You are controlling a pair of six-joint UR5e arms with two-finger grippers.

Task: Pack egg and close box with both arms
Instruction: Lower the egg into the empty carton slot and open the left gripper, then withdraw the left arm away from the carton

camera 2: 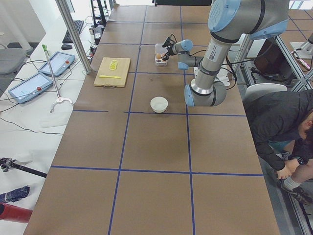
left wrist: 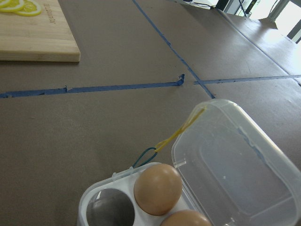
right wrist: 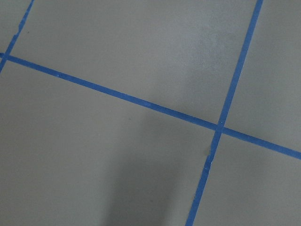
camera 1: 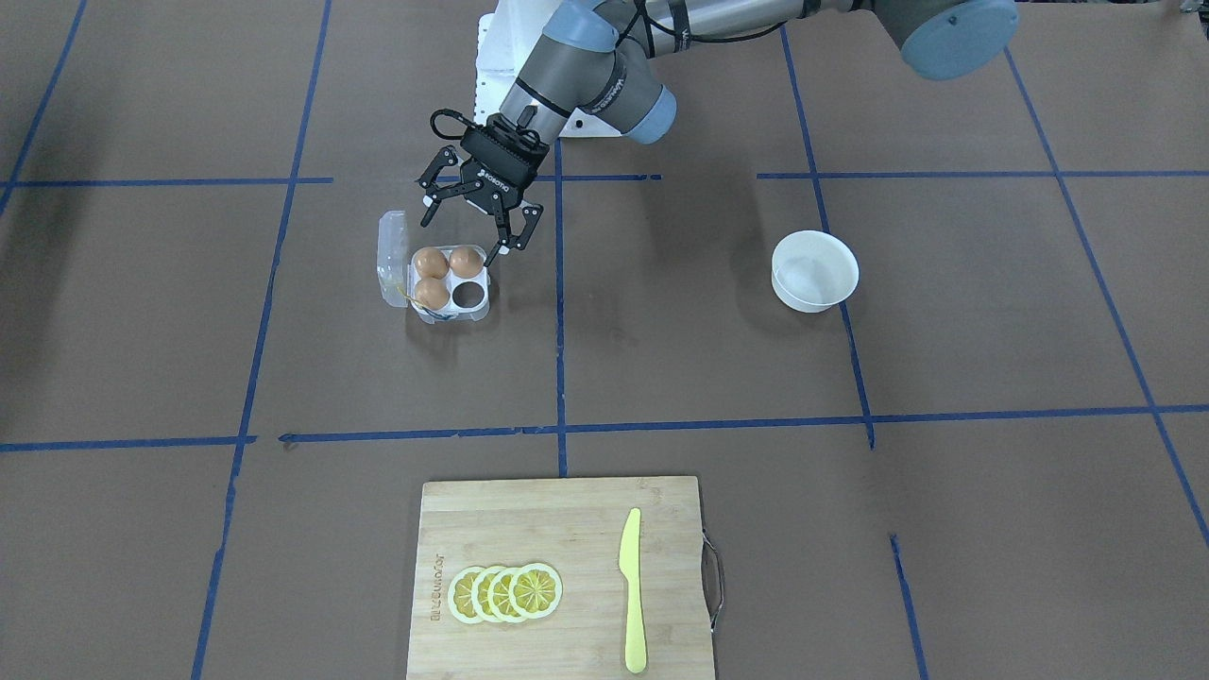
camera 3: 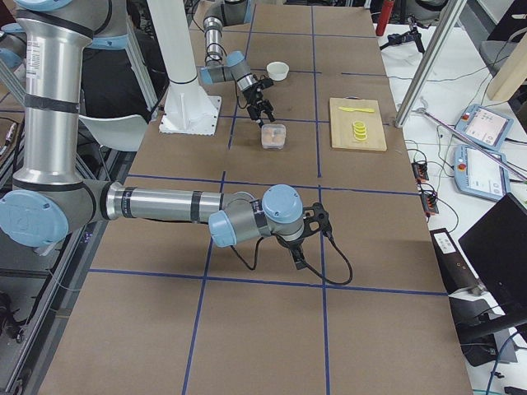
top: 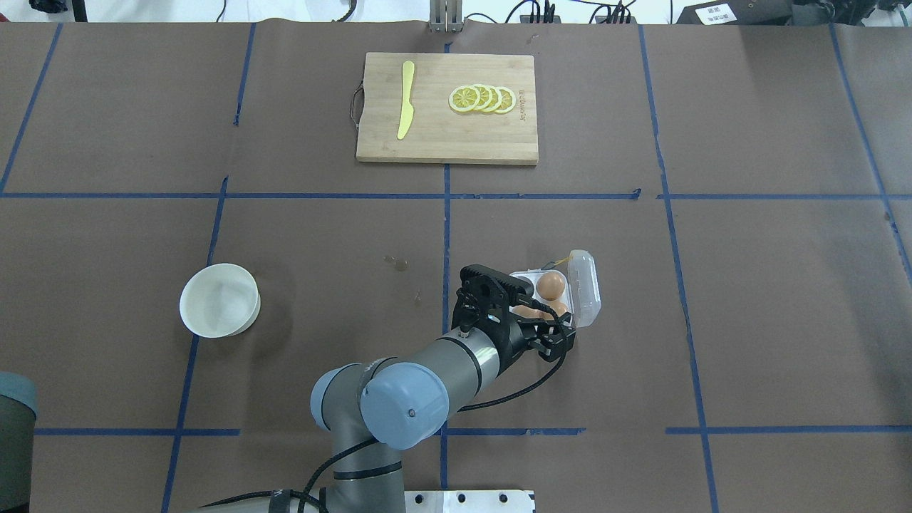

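Box [camera 1: 450, 279] sits on the counter [camera 1: 661, 359] in front of the robot base, on the robot's right of the centre tape line. Lid [camera 1: 391, 257] is open, standing up from its hinge on the side away from the bowl [camera 1: 831, 260]. Three brown eggs fill three cells; the fourth cell [camera 1: 465, 296], toward the cutting board and nearer the bowl, is bare. The three look alike. I take the egg [camera 1: 464, 261] to be the one closest to the left claw [camera 1: 465, 229], but cannot be sure. Left claw: spread wide, holding nothing, hanging just above the box's robot-side edge, apparently not touching it. Bowl looks empty. Right claw [camera 3: 298, 251]: seen only from the side camera, raised over bare counter, well apart from the box. It is wide open; its wrist view shows only counter and blue tape. Judgement: egg packed; lid-closing is the step in hand, not yet begun. Next move calls for the right arm to travel to the box. One claw should steady the white tray while the other swings the lid over the eggs and presses it down. Watch the yellow band [left wrist: 183, 126] trailing at the hinge corner; it could get trapped under the rim. The tray looks light and may slide if pushed unsupported.
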